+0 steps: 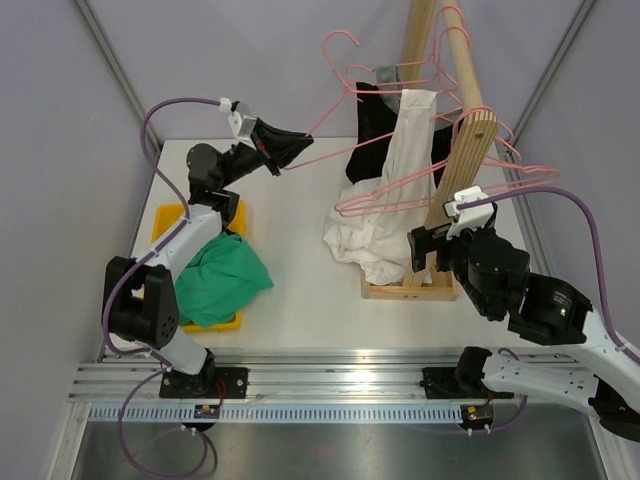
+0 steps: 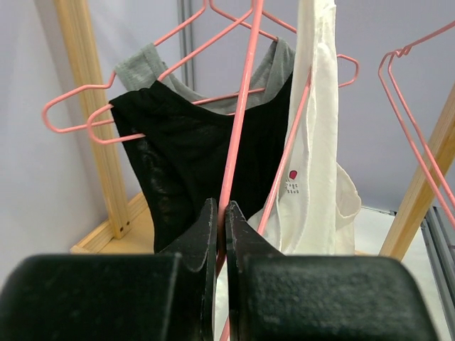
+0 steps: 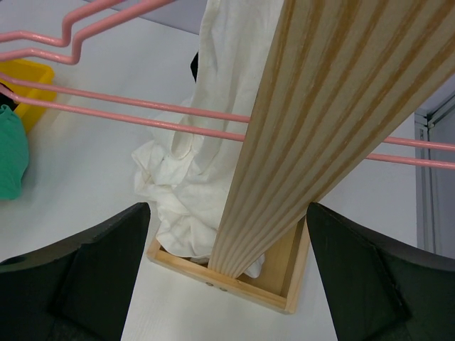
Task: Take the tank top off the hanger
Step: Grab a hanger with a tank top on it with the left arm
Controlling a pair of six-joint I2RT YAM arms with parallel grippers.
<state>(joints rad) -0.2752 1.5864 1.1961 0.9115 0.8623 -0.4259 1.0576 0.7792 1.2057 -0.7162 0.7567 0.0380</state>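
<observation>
A white tank top (image 1: 408,150) hangs from the pink hanger in my left gripper, its lower part bunched at the rack's base (image 1: 358,245). A black tank top (image 1: 372,130) hangs behind it on a pink hanger, with a grey garment (image 2: 142,64) behind that. My left gripper (image 1: 272,150) is raised at the left and shut on the wire of a pink hanger (image 2: 240,135); the wire runs up between the jaws (image 2: 221,213), past the black top (image 2: 192,156) and the white top (image 2: 313,142). My right gripper (image 1: 428,250) is open, with its jaws on either side of the rack's wooden post (image 3: 320,106).
A yellow bin (image 1: 165,215) at the left holds a green cloth (image 1: 225,275). Several bare pink hangers (image 1: 510,175) hang on the wooden rod (image 1: 465,60). The rack's wooden base frame (image 3: 234,280) sits on the white table, with white cloth spilling into it.
</observation>
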